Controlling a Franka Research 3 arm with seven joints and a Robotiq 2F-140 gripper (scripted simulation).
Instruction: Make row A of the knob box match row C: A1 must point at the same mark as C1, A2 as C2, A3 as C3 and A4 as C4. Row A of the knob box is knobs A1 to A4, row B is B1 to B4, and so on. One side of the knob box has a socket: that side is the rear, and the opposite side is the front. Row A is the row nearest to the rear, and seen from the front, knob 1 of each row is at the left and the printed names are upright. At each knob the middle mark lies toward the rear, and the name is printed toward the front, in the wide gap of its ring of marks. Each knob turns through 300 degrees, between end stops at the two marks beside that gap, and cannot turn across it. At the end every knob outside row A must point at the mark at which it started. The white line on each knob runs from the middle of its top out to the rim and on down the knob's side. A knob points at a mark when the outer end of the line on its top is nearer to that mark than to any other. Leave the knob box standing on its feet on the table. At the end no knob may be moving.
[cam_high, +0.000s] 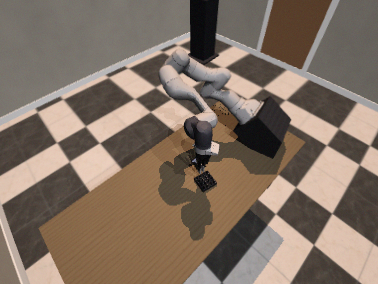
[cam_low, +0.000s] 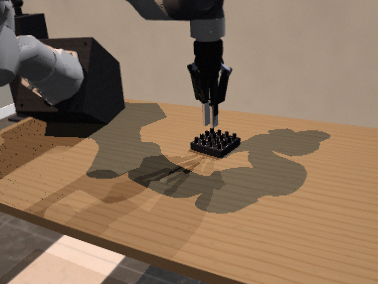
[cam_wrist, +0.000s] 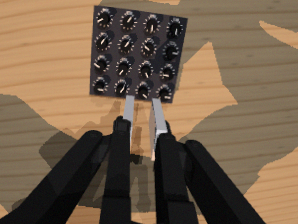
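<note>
The knob box (cam_high: 205, 179) (cam_low: 204, 149) (cam_wrist: 114, 31) is resting on the bench (cam_high: 115, 200) (cam_low: 310, 225) (cam_wrist: 40, 50), just below and right of centre in the top view, near the middle of the exterior view and in the upper part of the wrist view. The claw (cam_high: 201, 169) (cam_low: 210, 125) (cam_wrist: 141, 109) is standing slightly open, its two pale fingertips pointing down and leaving a narrow gap between them. It is holding nothing; in the exterior view the tips are hovering just above the box, and no knob is appearing between them. In the wrist view the tips are ending beside the lower edge of the box, below the third knob of the bottom row. The step in hand is probably alignment above a row A knob before turning. The socket is not showing clearly, so which edge is the rear, and which row is A, cannot be told here. The next move is calling for centring the gap over the chosen knob, matching finger angle to free space around it, and descending straight until the fingers are straddling that knob alone. Close spacing is making contact with neighbouring knobs the main risk; any knob outside row A must be keeping its mark.
</note>
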